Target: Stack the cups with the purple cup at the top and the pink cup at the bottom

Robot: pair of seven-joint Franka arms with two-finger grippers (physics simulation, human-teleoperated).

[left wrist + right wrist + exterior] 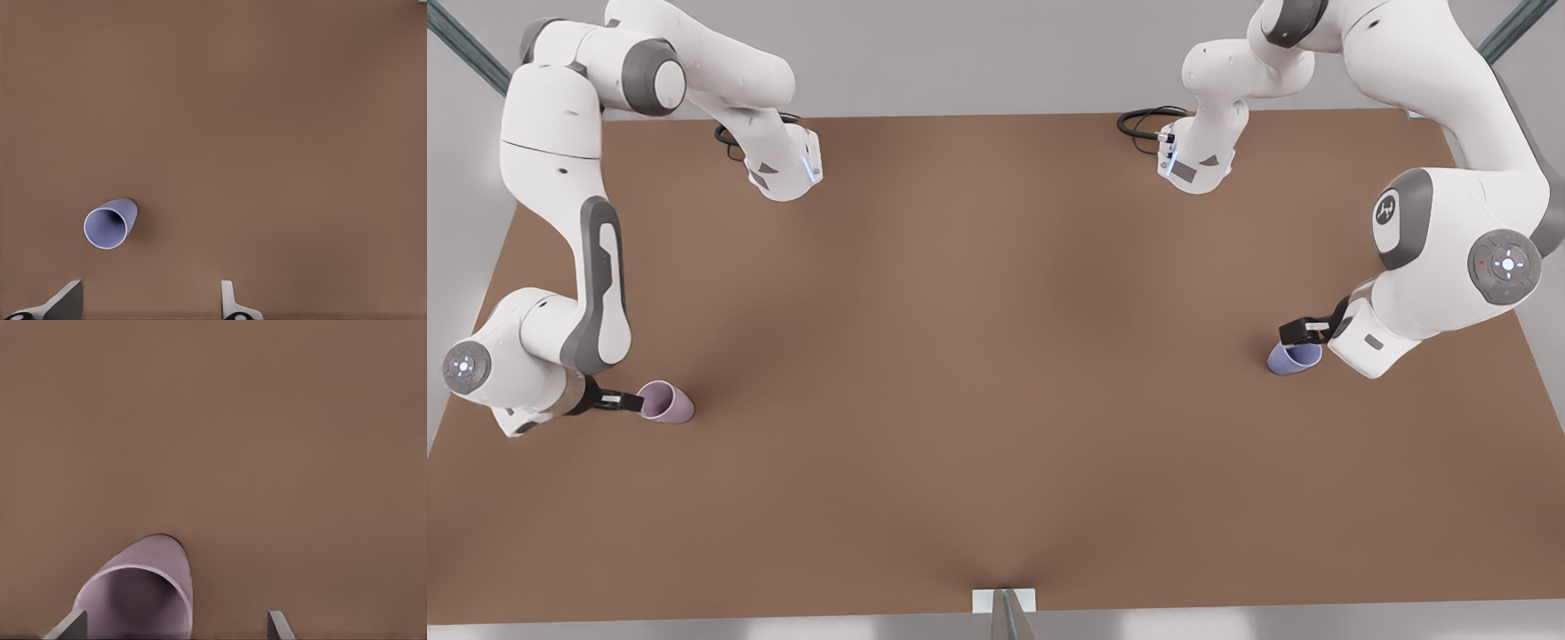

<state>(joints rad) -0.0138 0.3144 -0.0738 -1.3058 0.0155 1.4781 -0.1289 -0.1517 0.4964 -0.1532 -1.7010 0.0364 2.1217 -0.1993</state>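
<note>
Just past the right gripper (pixel 633 402), w/ its dark fingers (pixel 70 625) spread apart, stands the small pale pinkish-mauve tapered pink cup (pixel 666 402). It sits upright on the flat brown tabletop (pixel 996 373); in the right wrist view the pink cup (pixel 143 590) is partly btwn the fingertips, off-centre toward one finger, w/ open space beside the other. Can't tell whether a pad touches the cup wall. Nothing is gripped.

Left gripper (pixel 1303 332) is on the opposite side of the table, at the front view's right, hanging over the small bluish-lavender tapered purple cup (pixel 1294 357). Left wrist view shows its light-tipped fingers (pixel 67 301) wide apart, w/ the purple cup (pixel 110 223) upright on the table, ahead of the tips and near one finger's line, apart from both. Left gripper holds nothing either.

Cups are well apart from each other, one by each gripper.
</note>
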